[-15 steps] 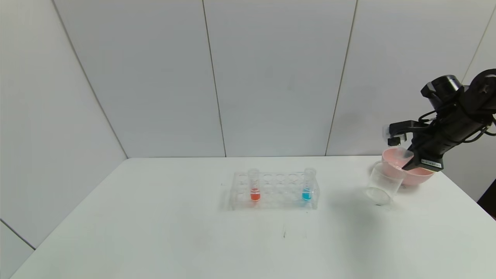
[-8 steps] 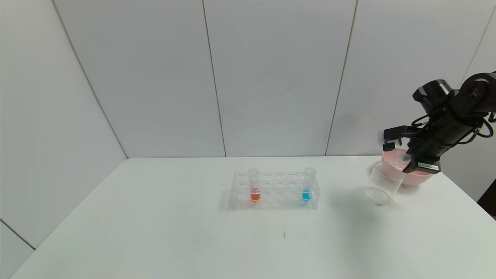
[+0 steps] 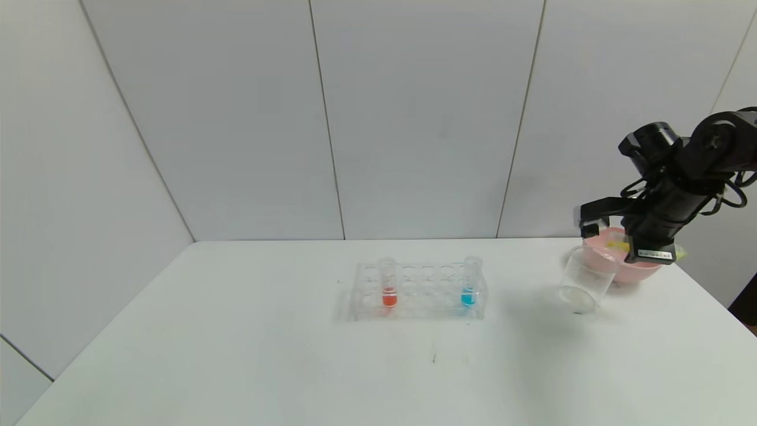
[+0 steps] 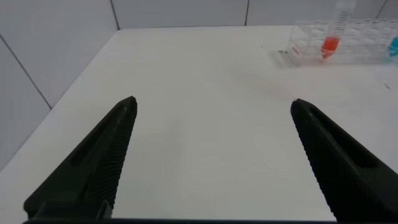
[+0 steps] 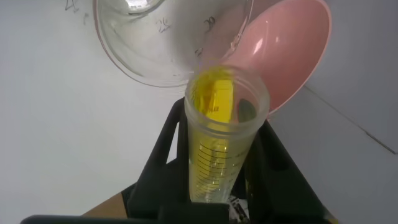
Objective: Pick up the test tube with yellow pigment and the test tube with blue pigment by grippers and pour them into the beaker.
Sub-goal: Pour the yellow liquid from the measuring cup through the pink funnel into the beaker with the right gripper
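Observation:
My right gripper (image 3: pixel 626 244) hangs over the table's far right, shut on the test tube with yellow pigment (image 5: pixel 221 134). The tube is tipped, and its mouth points sideways toward the beaker (image 5: pixel 165 43). Yellow liquid lies along the tube up to its mouth. The beaker (image 3: pixel 584 279) stands on the table just in front of the gripper. The test tube with blue pigment (image 3: pixel 469 283) stands upright at the right end of the clear rack (image 3: pixel 420 291). My left gripper (image 4: pixel 212 104) is open over bare table and holds nothing; the head view does not show it.
A tube with orange-red liquid (image 3: pixel 388 284) stands at the rack's left end. A pink bowl (image 3: pixel 639 271) sits right behind the beaker, under my right gripper. White wall panels close the back, and the table's right edge runs near the bowl.
My right arm has turned at the wrist, tipping the tube further. Yellow liquid now shows by the gripper over the beaker. The rack and beaker have not moved.

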You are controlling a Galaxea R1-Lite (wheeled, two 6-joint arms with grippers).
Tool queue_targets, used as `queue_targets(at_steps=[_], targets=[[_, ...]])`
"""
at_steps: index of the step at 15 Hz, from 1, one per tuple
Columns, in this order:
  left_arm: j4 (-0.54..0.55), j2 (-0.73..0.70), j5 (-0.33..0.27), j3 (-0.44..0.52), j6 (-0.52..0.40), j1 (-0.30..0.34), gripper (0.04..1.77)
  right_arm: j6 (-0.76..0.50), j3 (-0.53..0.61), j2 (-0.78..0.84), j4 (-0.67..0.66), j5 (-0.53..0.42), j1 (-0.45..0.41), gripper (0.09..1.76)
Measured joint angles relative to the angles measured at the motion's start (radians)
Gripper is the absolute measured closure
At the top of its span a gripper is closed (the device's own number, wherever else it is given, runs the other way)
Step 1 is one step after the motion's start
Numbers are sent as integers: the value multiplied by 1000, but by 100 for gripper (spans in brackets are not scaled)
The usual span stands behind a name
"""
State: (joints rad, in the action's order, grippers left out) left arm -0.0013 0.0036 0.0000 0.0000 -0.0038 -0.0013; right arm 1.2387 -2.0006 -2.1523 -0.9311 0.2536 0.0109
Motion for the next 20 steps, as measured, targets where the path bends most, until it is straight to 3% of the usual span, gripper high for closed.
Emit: queue_targets(at_steps=[10,14,17,20], targets=[[0,0,0,0,0,0,5,19,0,-16,4,122,32,128],[0,0,0,0,0,0,5,59,0,-18,10,253,55,128],[0,0,0,0,0,0,5,61,0,-24,13,263,65,128],[0,0,0,0,0,0,5,94,0,-29,21,348,77,128]])
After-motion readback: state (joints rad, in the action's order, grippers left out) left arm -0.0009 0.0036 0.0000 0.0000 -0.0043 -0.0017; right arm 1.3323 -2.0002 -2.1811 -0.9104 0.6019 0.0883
